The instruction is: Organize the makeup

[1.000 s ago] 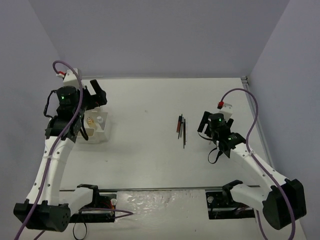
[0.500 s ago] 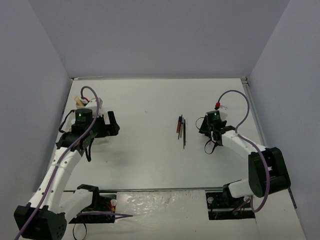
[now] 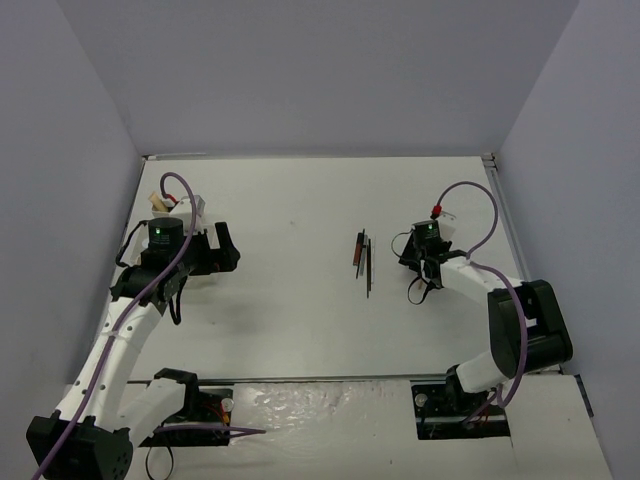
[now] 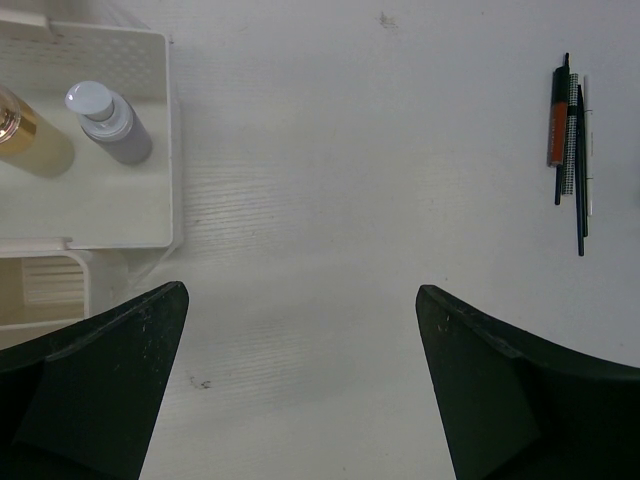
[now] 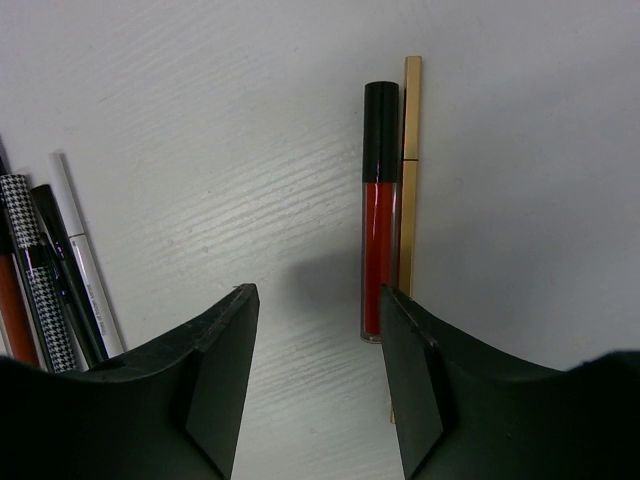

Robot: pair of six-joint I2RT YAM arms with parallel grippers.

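Observation:
The makeup lies in three places. A red tube with a black cap (image 5: pixel 379 210) and a thin tan stick (image 5: pixel 410 170) lie side by side on the table. My right gripper (image 5: pixel 318 292) hangs over them, open about halfway, and the tube's lower end sits at its right finger's inner edge, not pinched. A bundle of thin pencils (image 3: pixel 363 260) lies left of it; one of these pencils (image 5: pixel 45 270) is checkered. A grey bottle (image 4: pixel 110 112) and a gold one (image 4: pixel 28 142) stand in the white tray (image 4: pixel 165 150). My left gripper (image 4: pixel 300 295) is wide open over bare table, right of the tray.
Grey walls close the table off at the back and sides. In the top view the left arm (image 3: pixel 160 255) covers the tray. The right arm's elbow (image 3: pixel 525 325) is folded near the table's right edge. The pencil bundle (image 4: pixel 570 140) also shows far right in the left wrist view.
The left arm swung away from above the tray and came down toward the table's middle, then held still. The right arm moved its elbow inward and toward the back while its jaws narrowed over the red tube.

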